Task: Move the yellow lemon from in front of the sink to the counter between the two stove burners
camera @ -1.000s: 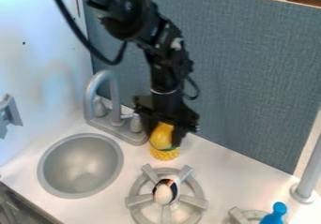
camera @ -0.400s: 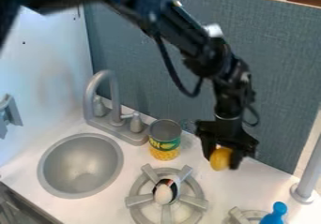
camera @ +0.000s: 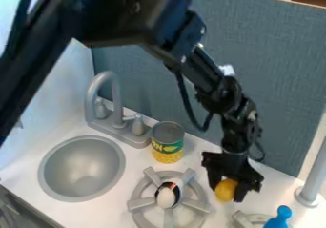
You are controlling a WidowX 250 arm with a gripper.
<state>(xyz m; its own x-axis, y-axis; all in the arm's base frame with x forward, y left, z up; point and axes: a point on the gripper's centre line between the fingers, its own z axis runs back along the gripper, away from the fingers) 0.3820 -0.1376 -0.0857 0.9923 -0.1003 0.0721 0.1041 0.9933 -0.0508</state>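
My gripper [camera: 228,191] hangs low over the counter, right of the front burner, shut on a yellow rounded object [camera: 225,190] that sits between its fingers. Whether the object touches the counter I cannot tell. To its left a small whitish, dark-edged object lies on the grey burner [camera: 136,203]. A corn-labelled can [camera: 168,142] stands upright behind that burner. The blue object [camera: 279,218] is to the gripper's lower right, by a second burner [camera: 242,219].
At the left is a round grey sink [camera: 81,169] with a faucet [camera: 106,81] behind it. A grey-blue panel [camera: 280,98] rises along the back, and a grey post [camera: 311,184] stands at the right edge.
From over the can, my gripper has moved right with the yellow object, then lower and nearer the front. The can, earlier partly hidden by the gripper, stands uncovered.
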